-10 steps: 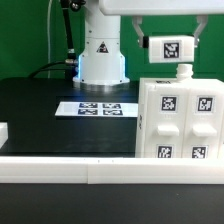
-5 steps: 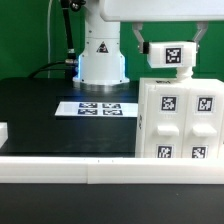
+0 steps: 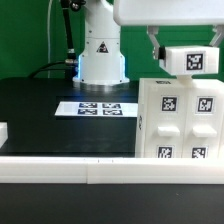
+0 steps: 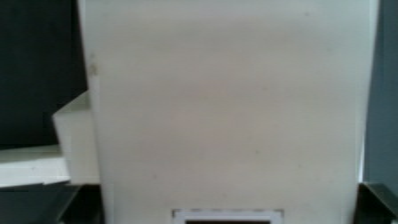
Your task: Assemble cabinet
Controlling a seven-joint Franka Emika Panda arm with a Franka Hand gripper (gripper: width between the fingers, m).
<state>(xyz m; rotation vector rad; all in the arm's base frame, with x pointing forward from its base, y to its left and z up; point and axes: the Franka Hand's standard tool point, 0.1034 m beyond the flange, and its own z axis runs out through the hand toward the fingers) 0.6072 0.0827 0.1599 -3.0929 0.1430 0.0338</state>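
Observation:
The cabinet (image 3: 180, 122), a large white box with tagged inset panels, stands upright at the exterior view's right. My gripper (image 3: 187, 48) is directly above its top, shut on a white tagged part (image 3: 190, 60) that hangs just over the box without clearly touching it. In the wrist view the held white part (image 4: 222, 100) fills most of the picture. My gripper (image 4: 214, 208) shows only as dark fingers (image 4: 36, 205) at either side of it.
The marker board (image 3: 100, 107) lies flat on the black table, left of the cabinet. The arm's base (image 3: 100, 55) stands behind it. A white rail (image 3: 90, 168) runs along the front edge. A small white piece (image 3: 3, 130) sits at the far left.
My gripper has carried the white tagged part toward the exterior view's right and slightly down, so it now hangs over the middle of the cabinet's top.

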